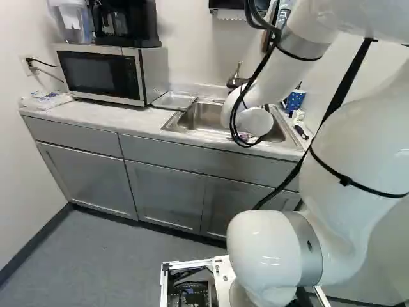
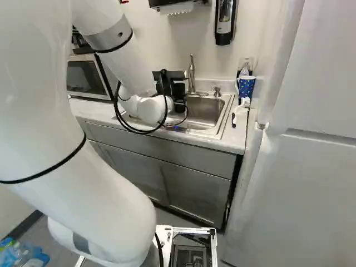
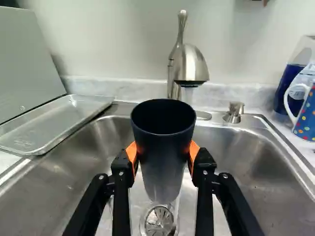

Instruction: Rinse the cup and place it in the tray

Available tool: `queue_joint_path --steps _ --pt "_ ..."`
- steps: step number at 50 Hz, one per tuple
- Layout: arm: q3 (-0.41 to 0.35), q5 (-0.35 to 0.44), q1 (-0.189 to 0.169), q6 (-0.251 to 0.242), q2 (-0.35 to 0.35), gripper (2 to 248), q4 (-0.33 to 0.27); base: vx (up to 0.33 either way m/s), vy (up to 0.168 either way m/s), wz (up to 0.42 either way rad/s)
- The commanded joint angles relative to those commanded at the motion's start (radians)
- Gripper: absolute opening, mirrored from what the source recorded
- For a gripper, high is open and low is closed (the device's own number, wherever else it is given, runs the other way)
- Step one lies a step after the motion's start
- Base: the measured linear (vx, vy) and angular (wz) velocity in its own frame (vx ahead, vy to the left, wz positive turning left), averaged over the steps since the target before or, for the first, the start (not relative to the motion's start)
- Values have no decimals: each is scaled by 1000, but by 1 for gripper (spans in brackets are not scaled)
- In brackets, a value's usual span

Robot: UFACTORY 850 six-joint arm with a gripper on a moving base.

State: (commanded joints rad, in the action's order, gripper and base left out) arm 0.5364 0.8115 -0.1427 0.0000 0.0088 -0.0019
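Cup (image 3: 164, 152), pinched upright by the gripper (image 3: 163, 153), needs easing forward so the stream (image 3: 188, 94) from the faucet (image 3: 191, 66) falls inside, then tipping over the sink (image 3: 246, 164) to drain.

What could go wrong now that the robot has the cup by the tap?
The water from the faucet seems to fall just past the cup, not into it, so the inside might stay unrinsed. The gripper pinches the cup from two sides only, so if it gets wet it could slip into the sink. Drips might also wet the counter near the tray.
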Motion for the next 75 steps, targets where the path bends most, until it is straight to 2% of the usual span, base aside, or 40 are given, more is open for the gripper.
queue_joint_path --steps 22,75 --pt "18 0 -69 0 -35 120 0 0 0 0" --pt "18 0 -69 0 -35 120 0 0 0 0"
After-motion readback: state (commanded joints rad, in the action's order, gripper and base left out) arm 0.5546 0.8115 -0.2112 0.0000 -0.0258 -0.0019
